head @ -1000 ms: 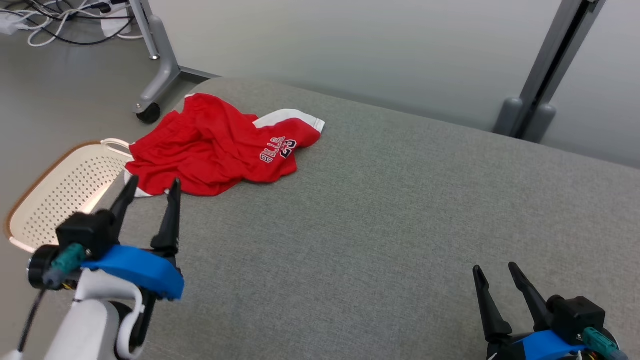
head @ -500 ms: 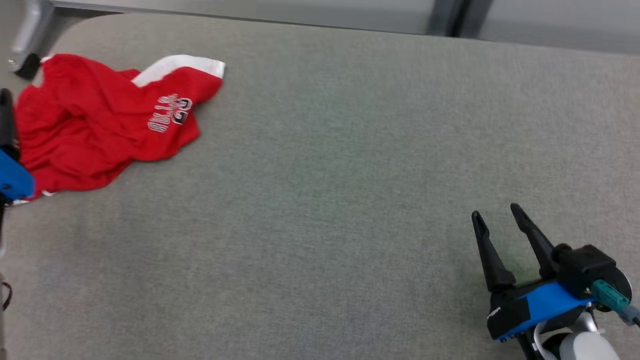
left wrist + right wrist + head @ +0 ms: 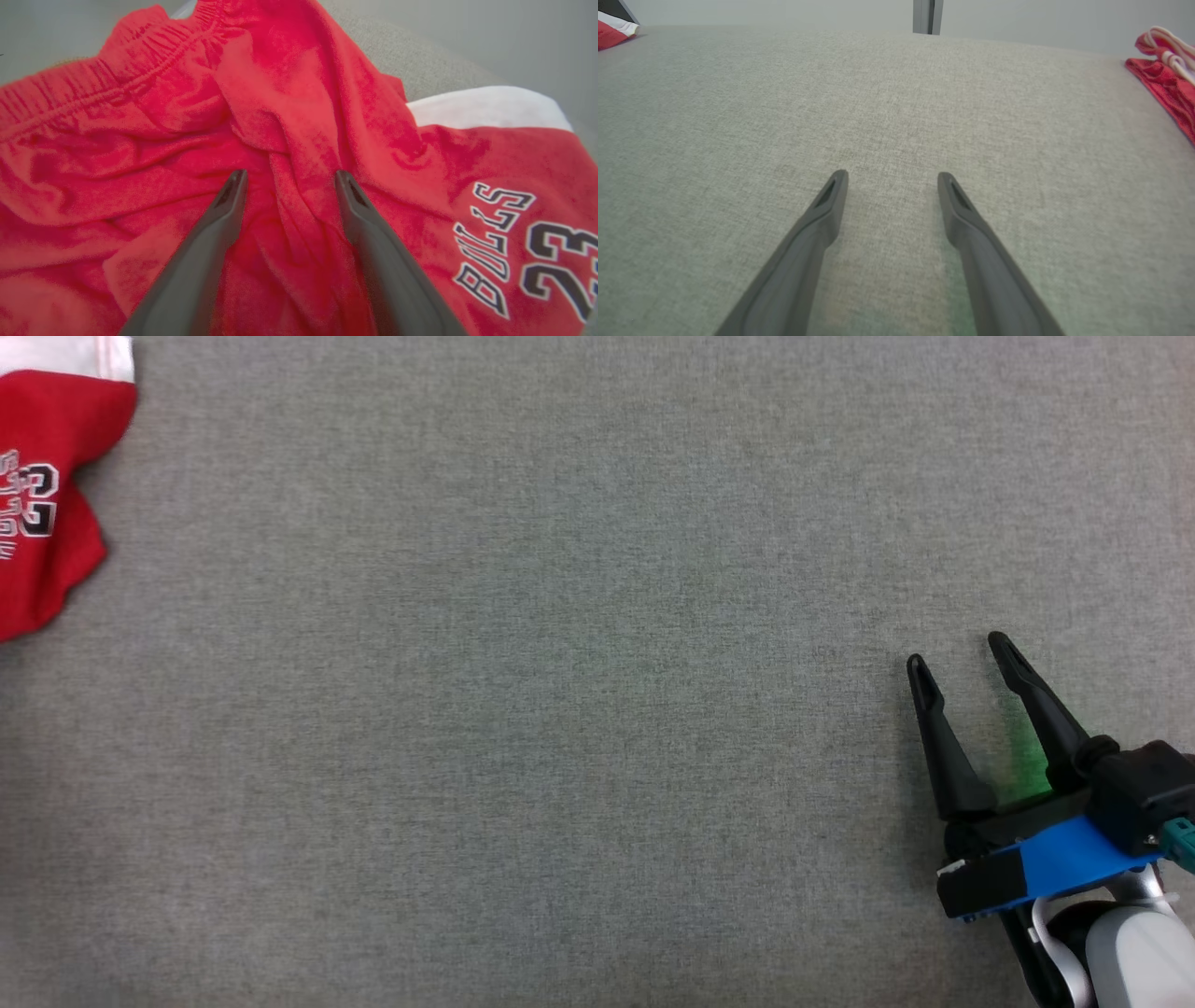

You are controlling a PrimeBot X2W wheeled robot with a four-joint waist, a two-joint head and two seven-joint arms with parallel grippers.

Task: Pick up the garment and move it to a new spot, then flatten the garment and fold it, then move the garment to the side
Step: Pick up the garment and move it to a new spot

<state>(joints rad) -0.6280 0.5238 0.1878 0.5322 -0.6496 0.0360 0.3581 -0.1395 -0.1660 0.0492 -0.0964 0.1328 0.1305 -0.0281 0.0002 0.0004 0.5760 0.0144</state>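
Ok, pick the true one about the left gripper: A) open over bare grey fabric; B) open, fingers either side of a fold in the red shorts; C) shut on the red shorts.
B: the left wrist view shows the left gripper open, straddling a fold of the red shorts.

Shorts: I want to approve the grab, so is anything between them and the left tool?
Nothing visible is. The left tool hangs open directly over the shorts, with their cloth bunched between its fingers; whether they touch can't be told.
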